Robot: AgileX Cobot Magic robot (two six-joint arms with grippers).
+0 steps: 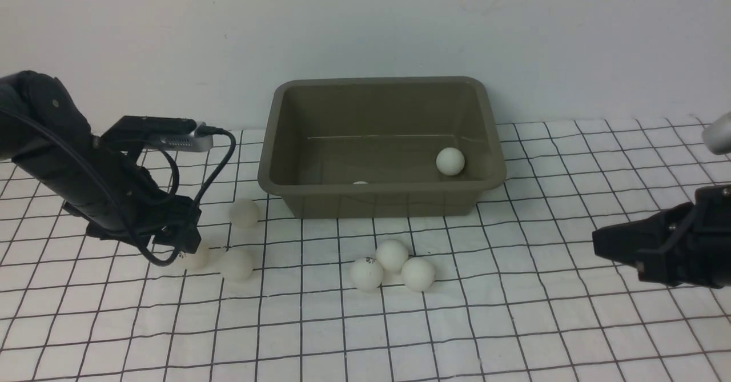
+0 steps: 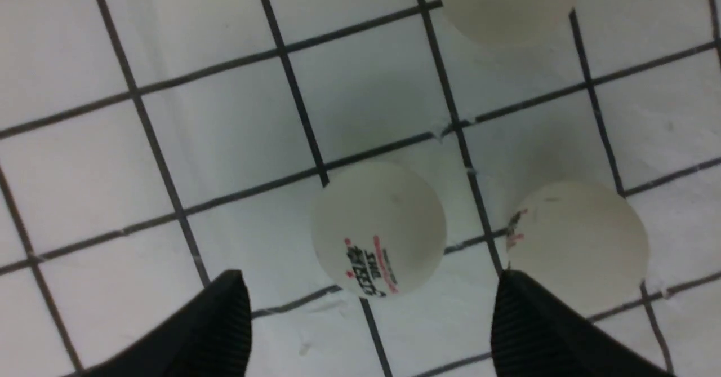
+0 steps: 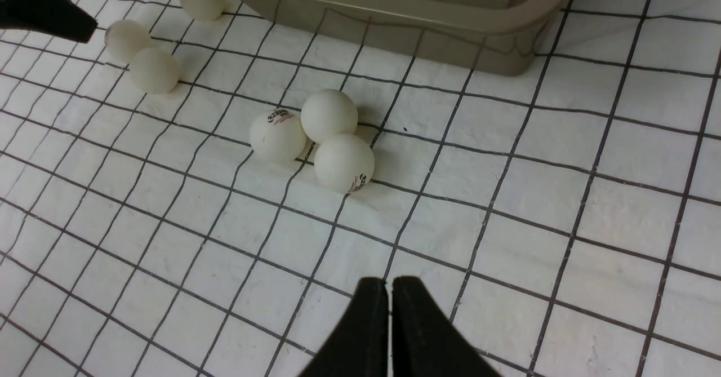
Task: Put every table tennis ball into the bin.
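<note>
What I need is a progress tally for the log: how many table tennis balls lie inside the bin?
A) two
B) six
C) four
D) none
A: the bin holds a fully visible ball toward its right end and a second ball just peeking above the near rim.

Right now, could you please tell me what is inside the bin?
The bin holds two balls: one in plain sight by its right wall, another mostly hidden behind its front wall.
</note>
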